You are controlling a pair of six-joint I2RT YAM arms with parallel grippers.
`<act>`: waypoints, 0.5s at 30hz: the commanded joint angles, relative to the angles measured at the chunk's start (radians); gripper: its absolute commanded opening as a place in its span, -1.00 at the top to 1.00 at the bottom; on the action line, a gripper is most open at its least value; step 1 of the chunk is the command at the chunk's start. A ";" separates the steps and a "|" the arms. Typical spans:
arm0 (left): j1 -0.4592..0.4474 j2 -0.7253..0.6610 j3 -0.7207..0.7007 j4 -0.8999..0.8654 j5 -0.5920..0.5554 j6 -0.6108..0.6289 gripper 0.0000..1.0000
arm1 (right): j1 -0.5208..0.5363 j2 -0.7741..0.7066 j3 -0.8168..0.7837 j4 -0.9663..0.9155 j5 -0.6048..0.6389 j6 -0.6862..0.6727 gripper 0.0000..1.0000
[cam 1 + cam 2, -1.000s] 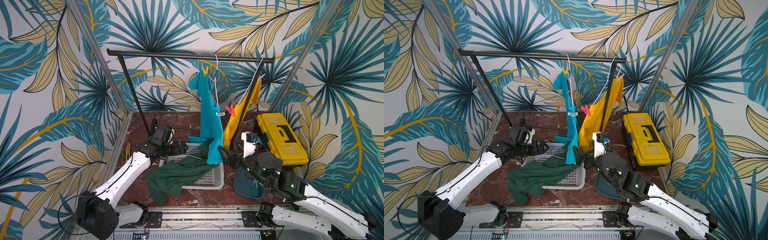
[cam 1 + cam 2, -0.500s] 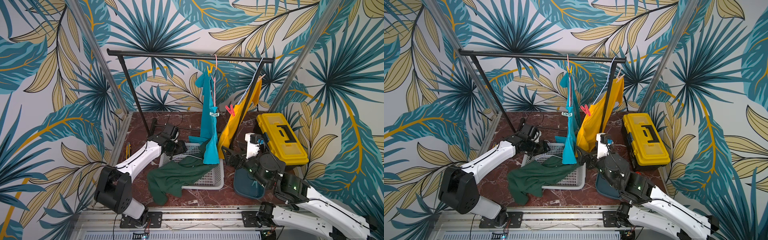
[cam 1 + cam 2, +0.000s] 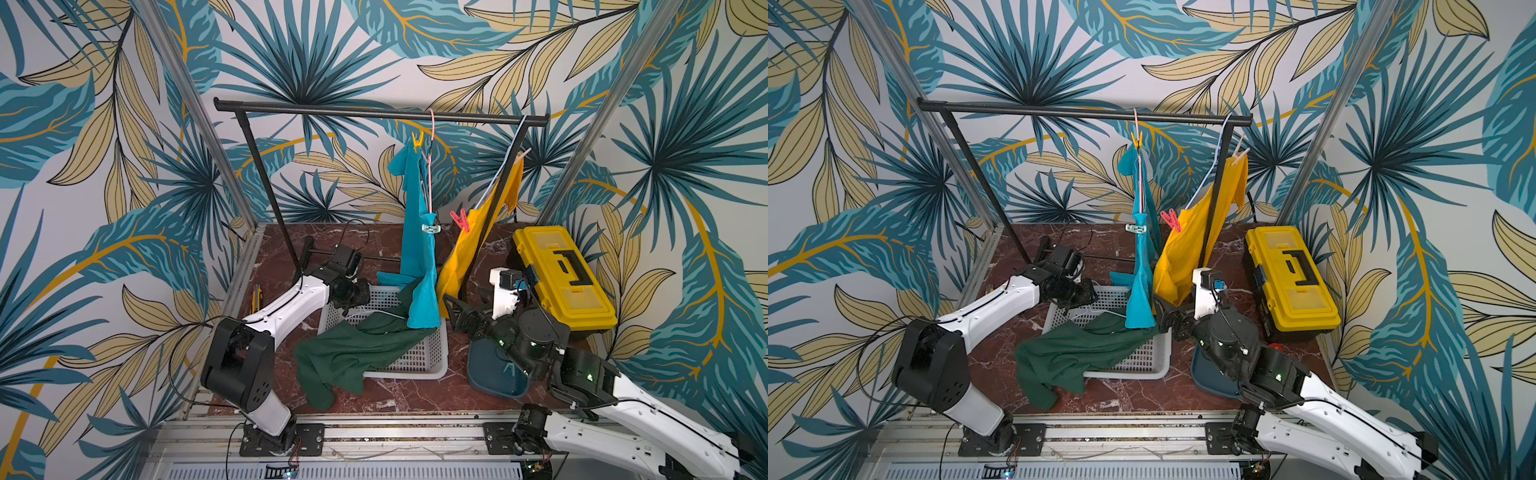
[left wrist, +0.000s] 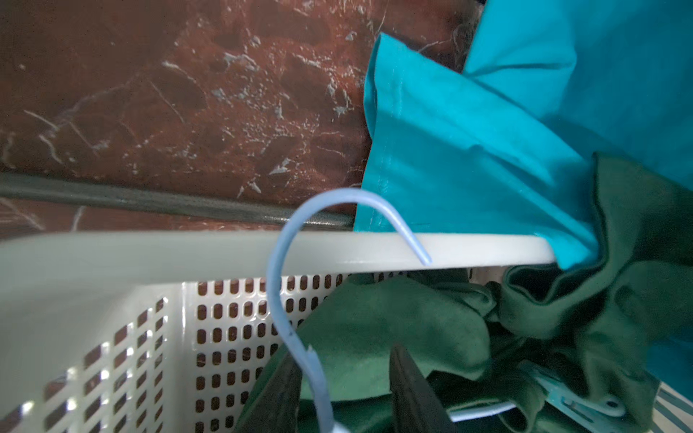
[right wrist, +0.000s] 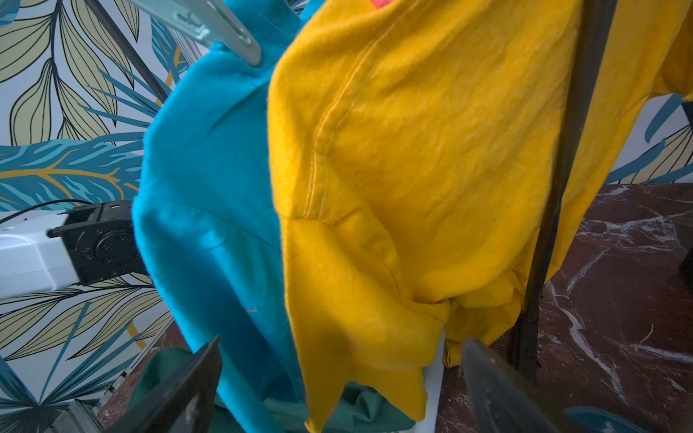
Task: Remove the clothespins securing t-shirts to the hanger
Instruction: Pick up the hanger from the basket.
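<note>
Down in the basket (image 4: pixel 112 255), the left hand (image 4: pixel 347 356) stands narrow around a pale blue hanger (image 4: pixel 279 262), not pinching yet; a teal clothespin (image 4: pixel 573 399) sits near on the dark green shirt (image 4: pixel 393 322). Also the right hand (image 5: pixel 341 342) gapes wide. This clothespin should be light and springy: squeeze its tail.

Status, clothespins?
Left tool open around blue hanger in basket. Right tool open at yellow shirt hem. Four clothespins on it and turquoise shirt. Rack post beside right tool.

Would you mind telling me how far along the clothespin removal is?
Not done yet: the dark green shirt lies across the basket, off the rail. In hand: the left gripper straddles the blue hanger there. Left: four clothespins on the hanging turquoise shirt and yellow shirt; the right gripper is open.
</note>
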 commanded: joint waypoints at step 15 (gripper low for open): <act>0.005 0.012 0.056 0.000 0.021 0.018 1.00 | 0.000 0.004 0.016 -0.027 0.012 0.003 -0.99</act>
